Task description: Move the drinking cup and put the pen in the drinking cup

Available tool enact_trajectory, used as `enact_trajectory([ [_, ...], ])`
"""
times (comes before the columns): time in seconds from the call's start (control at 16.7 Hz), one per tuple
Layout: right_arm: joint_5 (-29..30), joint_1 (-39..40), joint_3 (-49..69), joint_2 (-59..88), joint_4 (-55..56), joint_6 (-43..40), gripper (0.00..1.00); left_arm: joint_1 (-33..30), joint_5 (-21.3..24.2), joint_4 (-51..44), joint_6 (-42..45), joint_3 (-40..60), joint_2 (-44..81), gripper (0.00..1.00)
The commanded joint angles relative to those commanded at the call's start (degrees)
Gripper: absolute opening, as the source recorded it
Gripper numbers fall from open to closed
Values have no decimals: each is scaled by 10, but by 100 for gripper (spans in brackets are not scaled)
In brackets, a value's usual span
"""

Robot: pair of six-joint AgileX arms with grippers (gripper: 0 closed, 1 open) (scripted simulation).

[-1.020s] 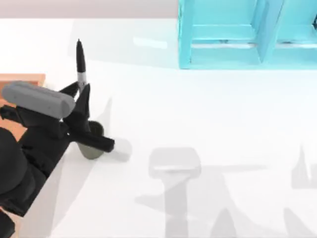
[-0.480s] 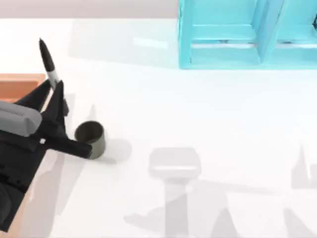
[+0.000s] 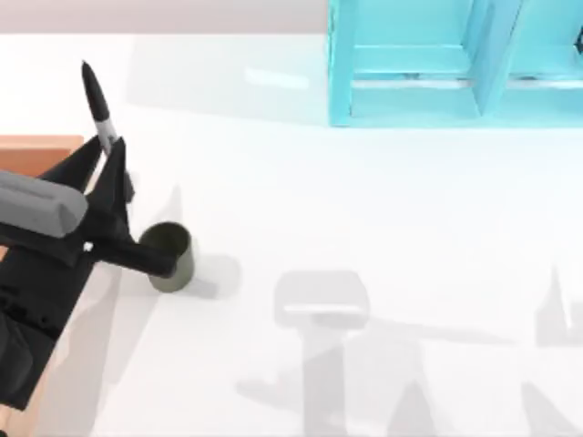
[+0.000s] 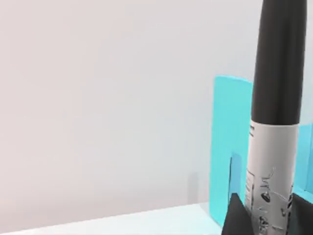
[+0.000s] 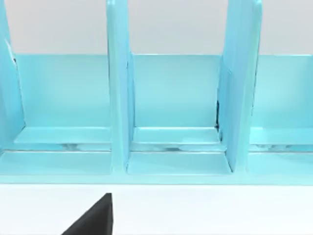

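Black-and-grey slim marker pen (image 3: 97,107) looks light, stiff and a bit slick, so gripping the pale middle band makes sense, and the left hand (image 3: 107,159) is clamped right there, tip poking out toward 12 o'clock. Small dark olive-grey matte cup (image 3: 169,258) sits on the white worktop (image 3: 383,209) at about 5 o'clock from that hand, just beside it. Right hand (image 5: 93,218) is parked facing the turquoise shelf unit (image 5: 171,112); can't tell its fingers.

Cup (image 3: 170,258) at table's (image 3: 364,209) left; pen (image 3: 97,105) in left tool (image 3: 107,155) behind it; rack (image 3: 455,64) far right-rear
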Motion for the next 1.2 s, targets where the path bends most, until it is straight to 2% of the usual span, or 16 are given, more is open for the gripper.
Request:
enact_trajectory([
  [0.36, 0, 0, 0, 0, 0, 0, 100, 13, 13, 99, -4, 36, 142, 0],
  [0.66, 0, 0, 0, 0, 0, 0, 100, 17, 16, 108, -4, 41, 154, 0],
  [1.2, 0, 0, 0, 0, 0, 0, 100, 17, 16, 108, -4, 41, 154, 68],
])
